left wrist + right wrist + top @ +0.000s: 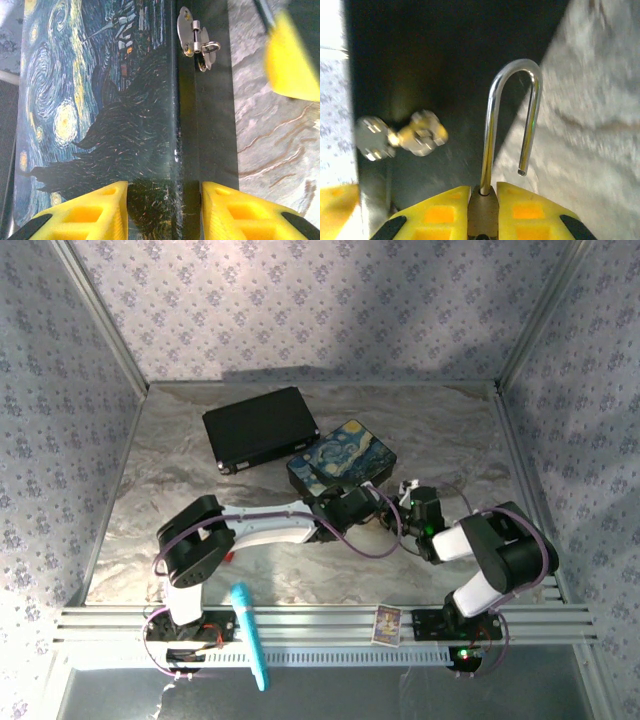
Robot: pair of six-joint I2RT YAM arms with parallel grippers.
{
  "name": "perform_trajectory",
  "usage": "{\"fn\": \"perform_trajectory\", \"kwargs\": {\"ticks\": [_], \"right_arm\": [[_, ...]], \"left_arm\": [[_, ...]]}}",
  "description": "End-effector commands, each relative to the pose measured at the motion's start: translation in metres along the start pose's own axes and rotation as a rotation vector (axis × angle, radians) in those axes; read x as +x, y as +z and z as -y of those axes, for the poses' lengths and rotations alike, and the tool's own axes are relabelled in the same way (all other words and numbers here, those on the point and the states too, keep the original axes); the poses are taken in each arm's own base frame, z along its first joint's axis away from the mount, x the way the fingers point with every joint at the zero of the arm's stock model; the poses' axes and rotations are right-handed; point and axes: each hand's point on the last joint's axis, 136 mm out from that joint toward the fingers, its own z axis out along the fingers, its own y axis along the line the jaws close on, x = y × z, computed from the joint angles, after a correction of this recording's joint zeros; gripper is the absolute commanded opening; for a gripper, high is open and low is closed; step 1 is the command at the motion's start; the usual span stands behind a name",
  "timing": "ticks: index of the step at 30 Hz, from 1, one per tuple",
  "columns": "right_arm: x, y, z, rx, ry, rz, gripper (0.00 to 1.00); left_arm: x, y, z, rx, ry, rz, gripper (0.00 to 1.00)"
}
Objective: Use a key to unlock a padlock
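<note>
The rectangular box with a swirling blue-and-yellow painted lid (pixel 340 462) lies flat. The left gripper (pixel 165 200) sits at the box's front edge, its yellow fingers partly open and clasping nothing. The right gripper (pixel 483 192), just beside the box's dark front wall, pinches the small brass padlock (pixel 491 115). One end of the padlock's silver shackle hangs free, near the box's silver hasp (pixel 196 40).

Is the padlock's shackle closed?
No, one end of the shackle hangs free outside the padlock held in the right claw.

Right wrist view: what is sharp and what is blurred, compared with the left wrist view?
Right wrist view: the padlock shackle is sharp and glinting, the hasp behind it blurred. Left wrist view: the hasp is sharp, the yellow shape at upper right blurred.
</note>
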Motion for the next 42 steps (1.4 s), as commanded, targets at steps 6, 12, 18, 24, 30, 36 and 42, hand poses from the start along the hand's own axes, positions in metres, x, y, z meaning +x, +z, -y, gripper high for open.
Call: {"fn": "perform_trajectory", "kwargs": {"ticks": [6,12,18,24,30,36,42], "right_arm": [[0.054,-0.007,-0.018,-0.046,-0.066,-0.282,0.00],[0.076,-0.001,-0.017,-0.027,-0.042,-0.420,0.00],[0.080,0.000,-0.001,0.003,-0.005,-0.482,0.00],[0.087,-0.018,0.030,0.140,0.020,-0.508,0.00],[0.087,-0.036,0.052,0.295,0.004,-0.536,0.00],[0.079,-0.060,0.071,0.557,-0.116,-0.565,0.20],[0.070,-0.069,0.076,0.708,-0.232,-0.577,0.28]], "left_arm": [[0.113,0.019,0.003,0.035,0.194,-0.372,0.48],[0.104,0.016,-0.005,0.020,0.144,-0.332,0.61],[0.101,0.015,-0.005,0.010,0.126,-0.319,0.69],[0.099,0.012,-0.003,0.008,0.112,-0.302,0.77],[0.091,0.009,-0.008,-0.009,0.092,-0.278,0.86],[0.093,0.006,-0.017,-0.052,0.068,-0.277,0.92],[0.094,-0.001,-0.039,-0.165,-0.009,-0.275,0.96]]}}
